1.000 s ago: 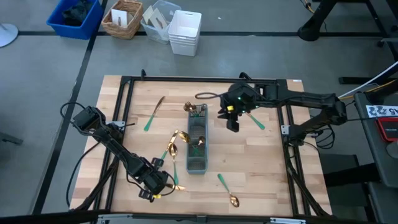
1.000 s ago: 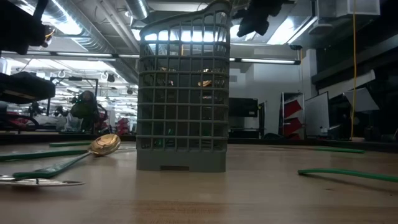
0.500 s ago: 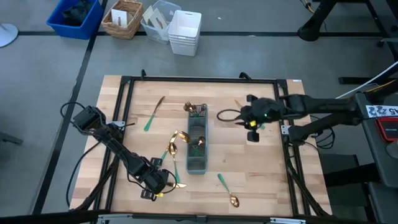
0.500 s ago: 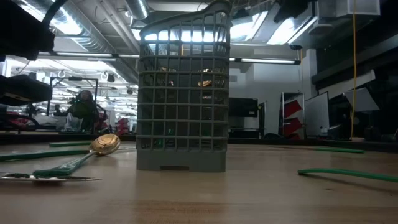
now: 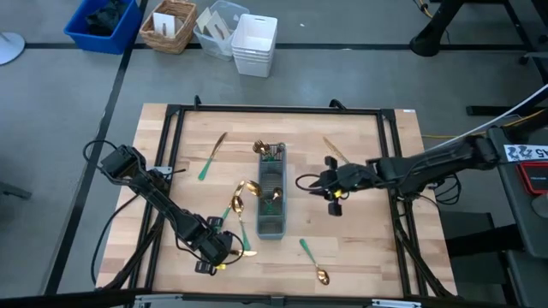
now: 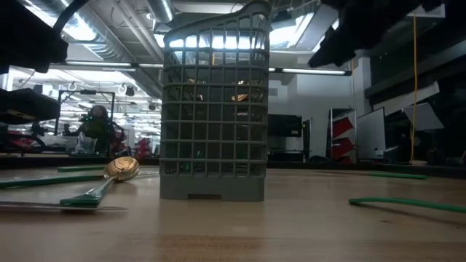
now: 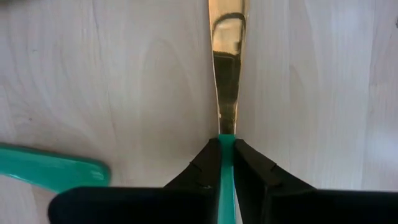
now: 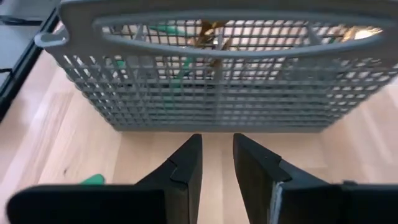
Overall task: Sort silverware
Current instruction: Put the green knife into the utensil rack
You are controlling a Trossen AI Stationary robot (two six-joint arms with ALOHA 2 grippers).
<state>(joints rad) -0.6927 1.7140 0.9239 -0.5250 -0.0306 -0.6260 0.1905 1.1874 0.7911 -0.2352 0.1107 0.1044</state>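
Green handle sat pinched in the left claw [image 7: 227, 163] on its wrist view; overhead hid it. Right claw [image 8: 217, 167] gaped, empty, facing the caddy [image 8: 217, 68].

The table [image 5: 368, 231] is pale blond wood with a fine straight grain, framed by black rails [image 5: 274, 109]. The caddy [image 5: 271, 198] standing on it is mid-grey, a grid of open squares. The silverware [image 5: 238, 205] has shiny gold heads and slim green handles; the spoon [image 5: 312, 261] and the knife [image 5: 211, 155] show the same gold and green. In the left wrist view, a knife [image 7: 226, 62] has a mirror-gold blade and a bright green handle pinched by black fingers [image 7: 202, 171]. Both arms are matt black; the right gripper [image 5: 328, 186] carries a small yellow-green light. Beyond the table sit a blue bin [image 5: 104, 23], a tan woven basket [image 5: 169, 26] and a white crate [image 5: 254, 44] on a grey floor.
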